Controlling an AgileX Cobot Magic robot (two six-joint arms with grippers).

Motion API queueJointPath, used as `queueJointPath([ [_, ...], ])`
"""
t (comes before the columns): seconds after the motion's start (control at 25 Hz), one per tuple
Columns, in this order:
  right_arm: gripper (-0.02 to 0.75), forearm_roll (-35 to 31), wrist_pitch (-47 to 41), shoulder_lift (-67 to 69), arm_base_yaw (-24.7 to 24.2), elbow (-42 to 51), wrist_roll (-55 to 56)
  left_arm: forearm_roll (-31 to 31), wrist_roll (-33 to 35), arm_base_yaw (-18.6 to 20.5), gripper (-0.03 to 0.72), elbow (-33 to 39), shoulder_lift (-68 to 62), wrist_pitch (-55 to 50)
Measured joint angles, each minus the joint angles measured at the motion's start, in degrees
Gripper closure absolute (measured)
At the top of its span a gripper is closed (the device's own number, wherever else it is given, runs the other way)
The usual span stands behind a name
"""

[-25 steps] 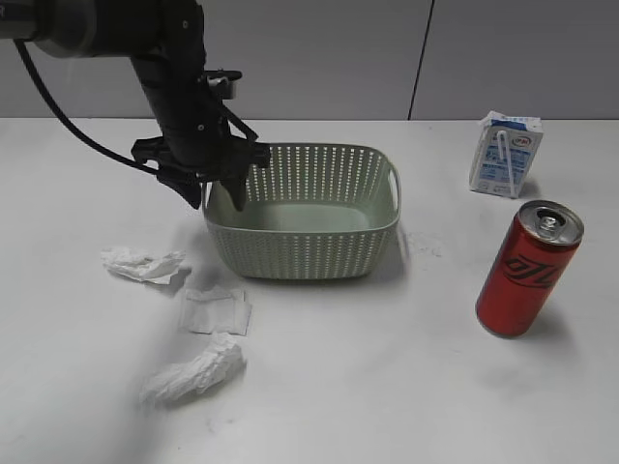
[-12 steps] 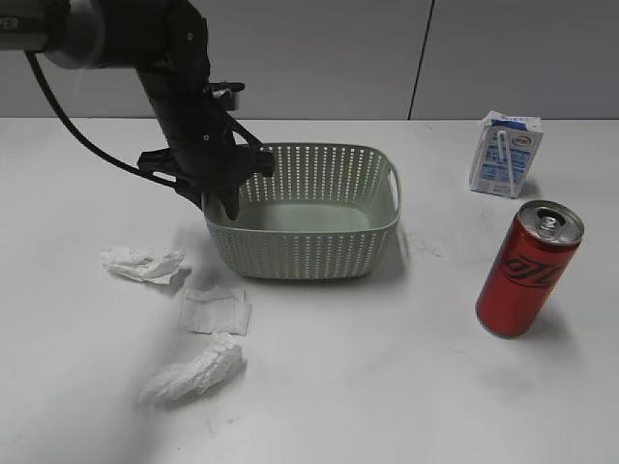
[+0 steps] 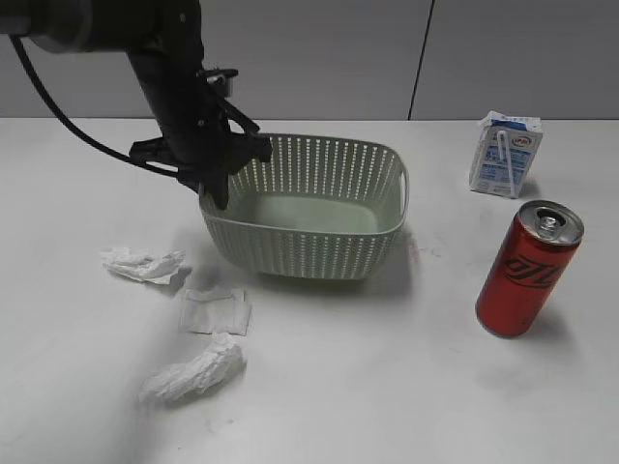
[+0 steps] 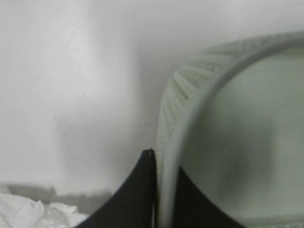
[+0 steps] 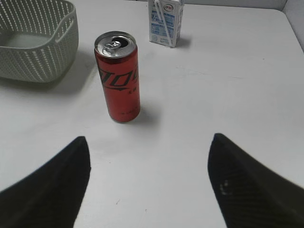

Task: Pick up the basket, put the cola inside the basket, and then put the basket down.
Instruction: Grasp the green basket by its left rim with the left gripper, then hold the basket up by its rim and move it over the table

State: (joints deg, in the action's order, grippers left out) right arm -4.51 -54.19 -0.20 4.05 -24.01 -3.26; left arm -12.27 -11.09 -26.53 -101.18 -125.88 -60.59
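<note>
The pale green basket point(image 3: 319, 222) sits mid-table, tilted, with its left end raised off the table. My left gripper point(image 3: 219, 189) is shut on the basket's left rim point(image 4: 167, 156), one finger outside the wall and one inside. The red cola can point(image 3: 528, 268) stands upright at the right of the table, apart from the basket. In the right wrist view the cola point(image 5: 117, 76) stands ahead of my right gripper point(image 5: 149, 164), which is open and empty above bare table, with the basket point(image 5: 38, 45) at upper left. The right gripper is out of the exterior view.
A white-and-blue drink carton point(image 3: 505, 153) stands behind the cola, also in the right wrist view point(image 5: 166, 21). Crumpled white tissues point(image 3: 143, 263) point(image 3: 193, 370) and a flat white wipe point(image 3: 216, 311) lie left of and in front of the basket.
My left gripper has closed on the basket's left rim, so the basket's left end has come up and the basket has tilted and shifted slightly right. The cola has not moved.
</note>
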Motion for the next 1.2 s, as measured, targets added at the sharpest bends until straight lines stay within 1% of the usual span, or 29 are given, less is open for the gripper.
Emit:
queueJointPath([
  [0.16,0.155,-0.2,0.0,0.0,0.0,0.0,0.0,-0.1,-2.3,0.7,0.691,0.0,4.6,-2.1],
  [0.32,0.155,-1.5,0.0,0.0,0.0,-0.1,0.0,0.6,-4.7,1.0,0.691,0.0,7.5,-6.9],
  [0.44,0.155,-1.7,-0.2,2.7,0.0,-2.1,0.0,0.8,-6.5,0.2,0.691,2.4,9.1,-6.5],
  [0.56,0.155,-1.9,-2.2,10.0,0.0,-6.6,0.5,0.5,-7.0,-1.4,0.691,7.0,11.2,-3.9],
  [0.68,0.155,-2.4,-5.9,19.3,0.0,-13.0,2.3,-0.6,-7.1,-2.2,0.691,11.1,12.2,-1.2],
  [0.8,0.155,-4.9,-10.1,29.3,0.0,-18.7,3.8,-0.7,-7.1,-2.3,0.691,13.1,12.2,-0.2],
  [0.88,0.155,-6.2,-11.0,36.4,0.3,-21.3,4.2,-0.4,-7.2,-2.3,0.691,13.2,12.2,0.1],
  [0.96,0.155,-6.3,-11.0,42.6,2.8,-24.4,4.4,-0.2,-7.2,-2.3,0.691,13.2,12.3,0.5],
  [1.04,0.154,-5.1,-11.0,49.1,6.9,-27.1,4.5,0.1,-7.2,-2.3,0.691,13.2,12.3,0.7],
  [1.2,0.133,2.0,-10.7,60.9,14.5,-32.0,8.6,0.2,-7.2,-2.3,0.691,13.2,12.3,0.9],
])
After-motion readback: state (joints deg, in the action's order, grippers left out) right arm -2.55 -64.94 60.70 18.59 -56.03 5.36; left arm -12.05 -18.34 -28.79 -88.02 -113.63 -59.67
